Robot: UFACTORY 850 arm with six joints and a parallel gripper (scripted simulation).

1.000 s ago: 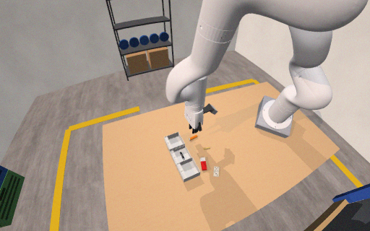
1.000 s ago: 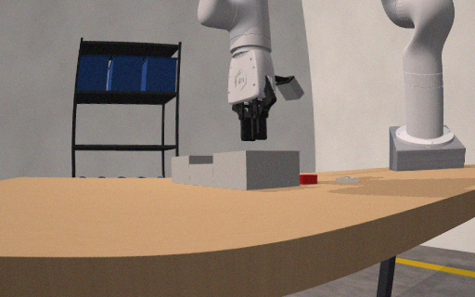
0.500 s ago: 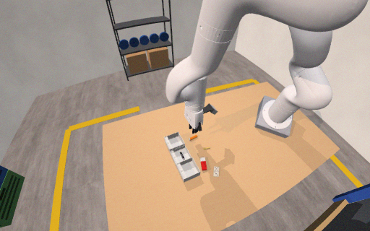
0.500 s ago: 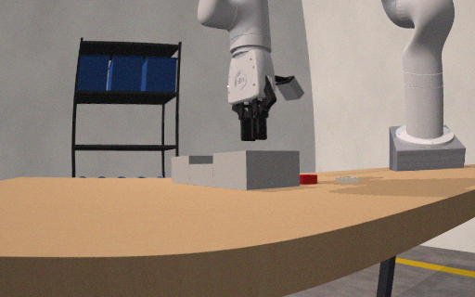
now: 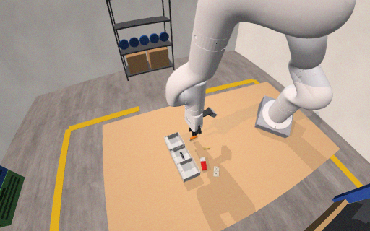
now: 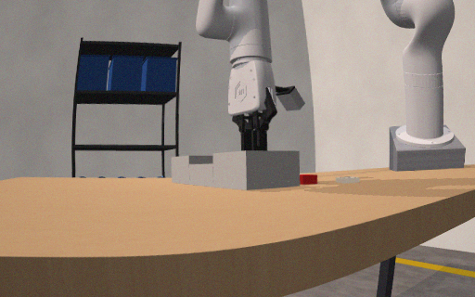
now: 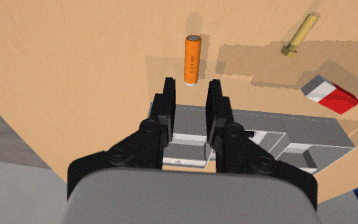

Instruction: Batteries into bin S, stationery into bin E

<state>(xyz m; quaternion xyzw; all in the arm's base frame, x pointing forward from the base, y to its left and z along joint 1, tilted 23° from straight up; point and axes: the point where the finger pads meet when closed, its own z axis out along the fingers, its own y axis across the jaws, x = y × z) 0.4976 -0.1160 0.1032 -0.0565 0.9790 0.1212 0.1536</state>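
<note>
walls: grey | floor: grey wood, yellow tape (image 5: 59,170) | black shelf rack (image 5: 116,37)

No legible text found, a faint emblem on the white wrist housing (image 6: 242,90) too small to be read, dark printing along the orange battery (image 7: 192,59) blurred beyond reading, bin (image 7: 320,131) letters not made out

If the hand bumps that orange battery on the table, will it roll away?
Probably. The battery is a smooth round cylinder lying on its side on the flat table, so a sideways nudge would likely set it rolling. It looks stiff, not bendy. The hand hovers partly open near one end, holding nothing.
</note>
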